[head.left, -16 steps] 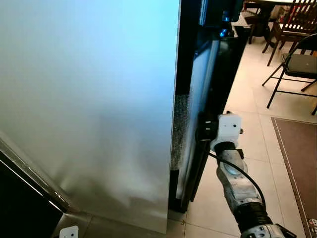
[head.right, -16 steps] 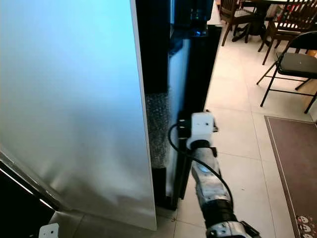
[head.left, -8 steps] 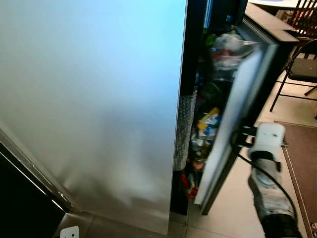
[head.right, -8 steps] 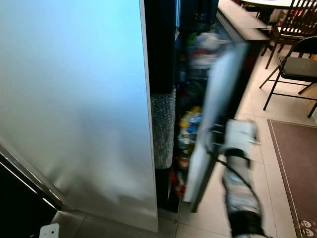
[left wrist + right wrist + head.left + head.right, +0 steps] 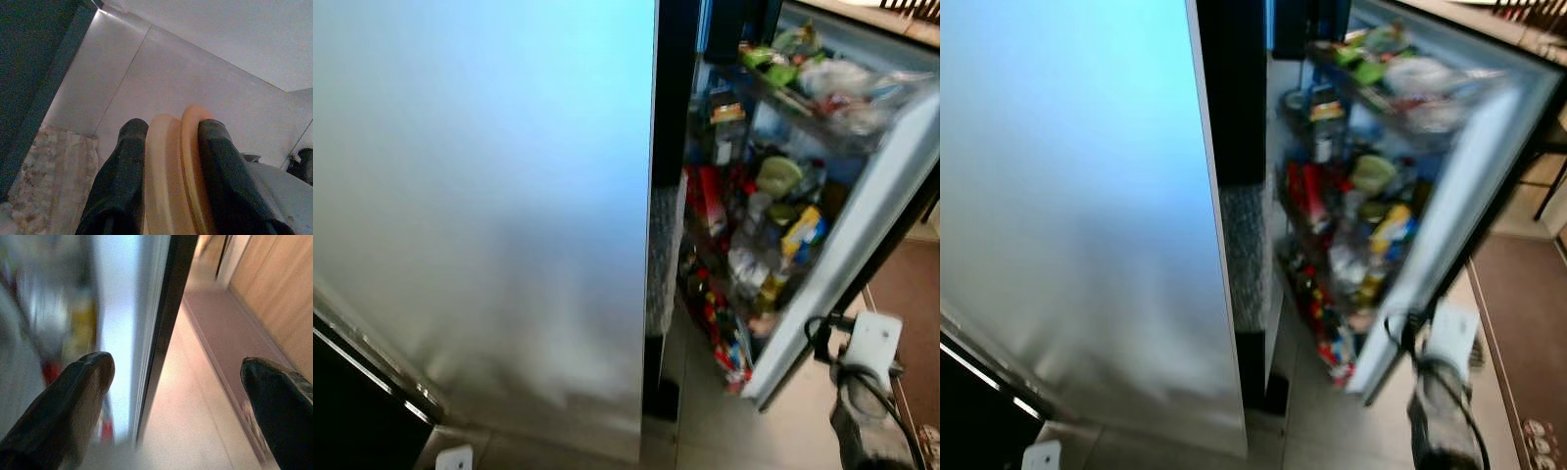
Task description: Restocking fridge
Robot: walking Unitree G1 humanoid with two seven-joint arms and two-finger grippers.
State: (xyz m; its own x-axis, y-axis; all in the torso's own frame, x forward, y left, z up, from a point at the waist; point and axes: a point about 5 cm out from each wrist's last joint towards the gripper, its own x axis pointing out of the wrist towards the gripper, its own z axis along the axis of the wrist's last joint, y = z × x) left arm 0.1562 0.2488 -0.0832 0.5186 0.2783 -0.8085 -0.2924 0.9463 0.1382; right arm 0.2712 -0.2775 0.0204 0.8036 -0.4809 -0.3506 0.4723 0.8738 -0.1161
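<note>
Down low by the floor, the right gripper [image 5: 176,396] has its two black fingers [image 5: 63,411] spread wide apart, with the dark edge of the fridge door [image 5: 862,245] standing between them and nothing pinched. From the head views the right arm [image 5: 867,392], white at the wrist with a black cable looped on it, sits beside the outer edge of that door, a little above its lower end; whether a finger touches the door edge I cannot tell, as everything there is blurred.

That door stands swung well open to the robot's right. Its inner shelves are packed with blurred food [image 5: 773,206]: green packets near the top, something red in the middle, a yellow packet further down, more red items at the bottom. None can be read clearly.

To the left, a big pale silver panel [image 5: 489,196] of the fridge takes up most of the scene, with a dark gap between it and the open door. Pale tiles [image 5: 715,431] lie underneath, and a brown rug [image 5: 1518,323] lies off to the right.

Over on the other side, the left gripper [image 5: 168,171] is shut on nothing, its own pale orange, rounded finger [image 5: 122,171] pads pressed together, close beside the silver panel.
</note>
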